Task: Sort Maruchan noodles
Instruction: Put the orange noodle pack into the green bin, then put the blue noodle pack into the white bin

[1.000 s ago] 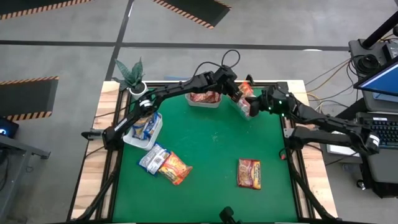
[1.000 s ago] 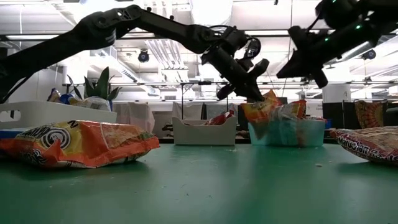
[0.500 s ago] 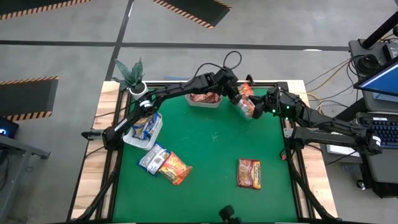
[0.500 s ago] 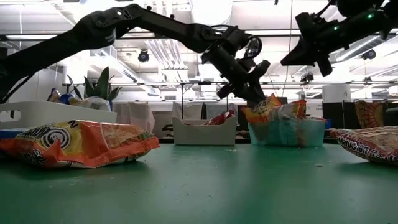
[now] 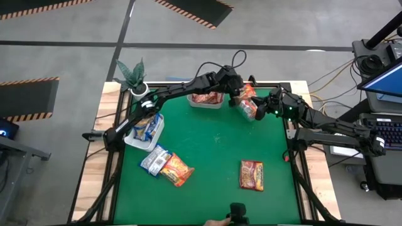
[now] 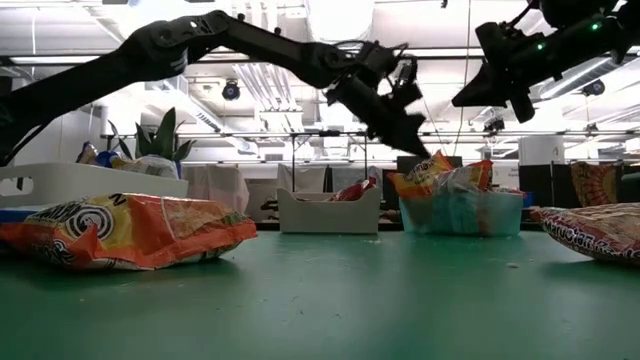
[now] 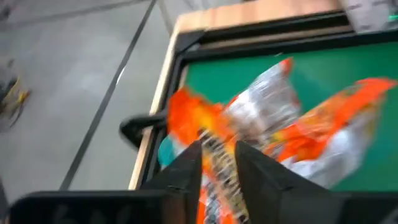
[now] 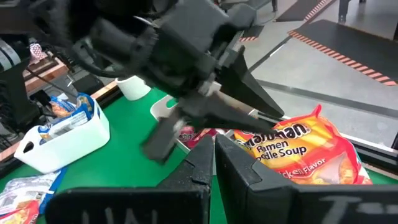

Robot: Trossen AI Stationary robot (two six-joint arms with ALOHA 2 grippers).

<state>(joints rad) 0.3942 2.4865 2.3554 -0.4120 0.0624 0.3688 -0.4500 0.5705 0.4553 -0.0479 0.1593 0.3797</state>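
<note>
Your left tool [image 6: 405,140], fingers slightly apart, hangs just above an orange packet [image 8: 305,149] reading "Ramen Noodle Soup"; right tool [image 8: 214,155] shut.

We see a grey concrete floor [image 5: 63,56] with black-and-orange hazard strips [image 5: 195,9] around the wooden-edged table [image 5: 103,119]. A potted plant [image 5: 132,74] stands at its corner. A laptop [image 5: 383,81] sits alongside, and white ceiling pipes [image 6: 270,80] run overhead.

Mat centre [image 5: 213,147] open; far tubs [image 5: 207,99] crowded by both arms.
</note>
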